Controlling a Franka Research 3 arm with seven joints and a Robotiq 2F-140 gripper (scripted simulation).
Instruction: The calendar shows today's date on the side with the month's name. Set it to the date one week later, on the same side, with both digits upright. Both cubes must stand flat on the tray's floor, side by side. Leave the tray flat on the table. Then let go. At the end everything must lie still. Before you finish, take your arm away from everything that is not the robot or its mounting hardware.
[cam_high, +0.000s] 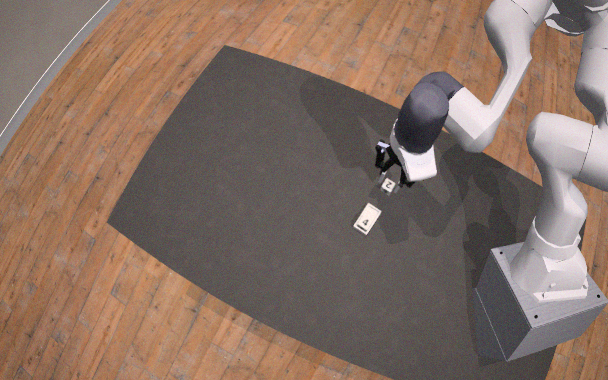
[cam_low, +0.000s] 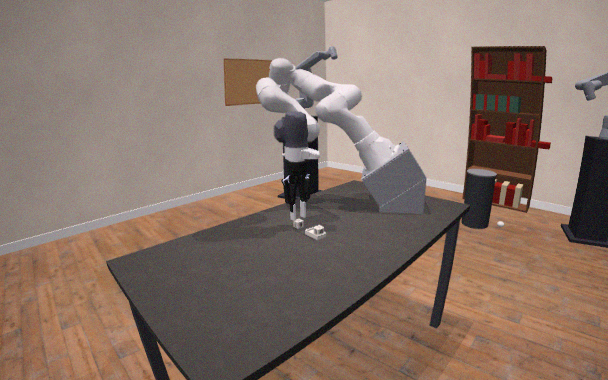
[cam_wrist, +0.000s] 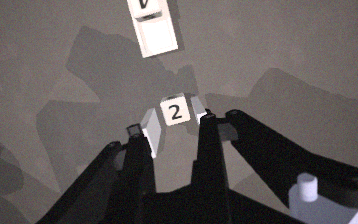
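On a dark table (cam_high: 240, 165) (cam_low: 260, 280) (cam_wrist: 300, 40), a white tray (cam_high: 373, 209) (cam_low: 314, 236) (cam_wrist: 159, 40) is holding a cube marked 4 (cam_high: 365, 223) (cam_low: 319, 230) (cam_wrist: 145, 7). Nearby, a cube marked 2 (cam_high: 388, 185) (cam_low: 298, 223) (cam_wrist: 175, 111) is sitting outside it, between the gripper's (cam_high: 389, 183) (cam_low: 298, 215) (cam_wrist: 175, 122) parted, ungrasping fingers. Beyond, a bookshelf (cam_low: 509, 48) is standing on plank flooring (cam_high: 60, 250) (cam_low: 525, 310).

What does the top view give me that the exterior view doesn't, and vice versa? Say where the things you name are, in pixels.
Only the top view: readable digits, a 4 on the tray cube (cam_high: 365, 222) (cam_low: 319, 229) and a 2 on the loose cube (cam_high: 388, 185) (cam_low: 298, 224).

Only the exterior view: a bookshelf (cam_low: 510, 48), a dark cylinder (cam_low: 478, 200), a brown wall panel (cam_low: 245, 82) and table legs (cam_low: 444, 275).

Both: the white tray (cam_high: 371, 208) (cam_low: 314, 236) holding one cube, the other cube outside it, and the pincer (cam_high: 390, 183) (cam_low: 298, 217) down at that loose cube.
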